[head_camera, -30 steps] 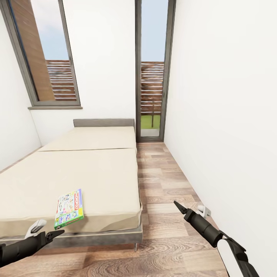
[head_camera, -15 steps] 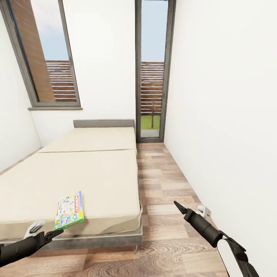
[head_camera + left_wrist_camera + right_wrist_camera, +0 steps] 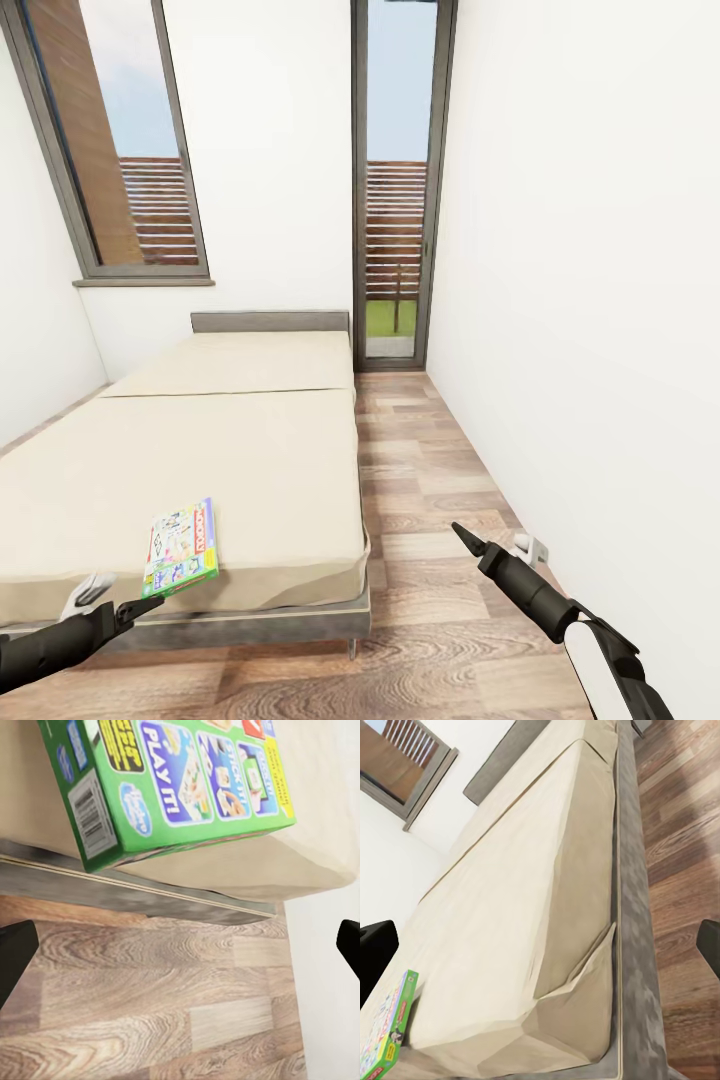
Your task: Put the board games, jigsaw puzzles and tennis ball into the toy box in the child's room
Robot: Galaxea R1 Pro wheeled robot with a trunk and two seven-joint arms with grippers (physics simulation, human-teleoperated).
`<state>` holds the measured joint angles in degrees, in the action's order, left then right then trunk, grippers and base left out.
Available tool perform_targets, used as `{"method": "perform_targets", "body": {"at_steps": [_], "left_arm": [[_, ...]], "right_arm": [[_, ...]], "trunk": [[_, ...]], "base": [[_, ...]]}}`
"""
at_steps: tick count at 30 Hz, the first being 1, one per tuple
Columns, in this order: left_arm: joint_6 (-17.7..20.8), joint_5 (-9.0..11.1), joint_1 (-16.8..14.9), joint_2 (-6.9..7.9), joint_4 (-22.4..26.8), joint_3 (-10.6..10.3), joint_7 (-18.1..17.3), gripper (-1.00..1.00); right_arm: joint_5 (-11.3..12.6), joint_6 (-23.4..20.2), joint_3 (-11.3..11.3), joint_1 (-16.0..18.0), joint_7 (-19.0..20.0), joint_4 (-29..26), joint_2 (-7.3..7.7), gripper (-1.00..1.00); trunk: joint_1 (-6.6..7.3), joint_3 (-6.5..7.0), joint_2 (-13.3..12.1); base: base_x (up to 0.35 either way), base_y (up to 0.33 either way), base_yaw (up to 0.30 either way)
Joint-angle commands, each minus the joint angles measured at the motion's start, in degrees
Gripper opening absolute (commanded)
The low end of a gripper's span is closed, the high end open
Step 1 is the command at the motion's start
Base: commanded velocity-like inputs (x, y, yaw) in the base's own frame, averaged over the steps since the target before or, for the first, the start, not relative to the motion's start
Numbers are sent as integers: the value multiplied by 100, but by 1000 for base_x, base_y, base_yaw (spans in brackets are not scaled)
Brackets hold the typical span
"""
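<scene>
Green board game [image 3: 181,549] lies flat at near edge of bed [image 3: 250,450], w/ left gripper [image 3: 125,605] just beside it, fingers spread, empty. Right gripper [image 3: 490,548] over wood floor [image 3: 440,470], fingers also spread, empty.

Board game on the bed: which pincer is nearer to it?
Left. The left pincer hangs just below the board game at the bed's near edge; the right pincer is over the floor beyond the bed.
</scene>
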<state>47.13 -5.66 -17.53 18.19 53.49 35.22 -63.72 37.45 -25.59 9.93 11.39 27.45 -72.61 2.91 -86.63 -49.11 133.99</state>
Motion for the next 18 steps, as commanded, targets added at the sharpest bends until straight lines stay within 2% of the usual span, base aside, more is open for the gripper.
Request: {"method": "perform_targets", "body": {"at_steps": [1,5,12,18], "left_arm": [[41,-59,-6,-2,4,19,-57,100],[44,-58,-9,-1,3,20,-57,100],[51,-58,-10,-5,3,21,-48,100],[47,-58,-9,-17,3,20,-47,100]], "right_arm": [[47,-51,9,3,6,-1,-1,100],[48,-51,9,3,6,1,-1,100],[49,-51,9,3,6,1,-1,100],[51,-51,9,3,6,1,-4,100]], "trunk": [[1,-6,3],[1,-6,3],[1,-6,3],[1,-6,3]], "base": [[0,0,0],[11,2,0],[150,77,0],[41,19,0]]}}
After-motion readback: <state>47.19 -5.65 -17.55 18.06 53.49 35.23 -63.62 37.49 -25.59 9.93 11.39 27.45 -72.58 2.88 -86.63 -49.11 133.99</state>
